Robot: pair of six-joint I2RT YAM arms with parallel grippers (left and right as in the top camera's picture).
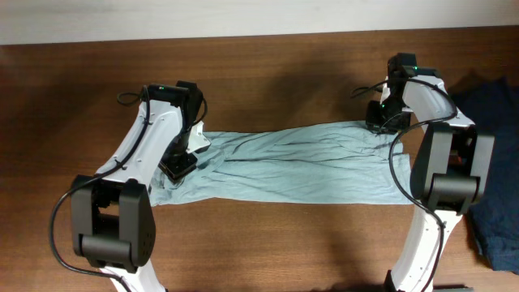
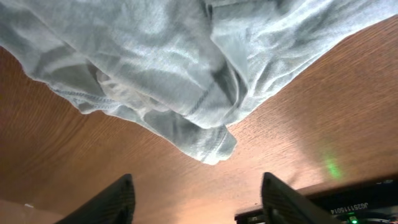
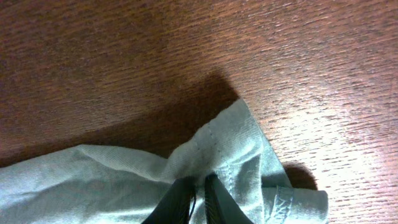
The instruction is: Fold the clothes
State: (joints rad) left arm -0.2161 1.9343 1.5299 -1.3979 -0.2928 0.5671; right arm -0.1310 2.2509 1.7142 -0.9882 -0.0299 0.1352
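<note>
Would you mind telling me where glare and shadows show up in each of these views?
Overhead: even light, soft shadows on the table. Left wrist: a green light spot on the bare wood at lower right, clear of the T-shirt. Right wrist: pale glare on the wood at right, dark shadow behind the T-shirt's corner.

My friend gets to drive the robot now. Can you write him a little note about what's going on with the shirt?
The left end effector is open and empty, at the bunched left end of the T-shirt.
The right end effector is shut on the T-shirt's hem at its far right corner.
The T-shirt lies on the table as a long wrinkled band between the two arms.
The dark navy garment at the right edge is not part of the job.
Done: it looks folded lengthwise.
Left: probably smooth the left end, then fold the band across.
</note>
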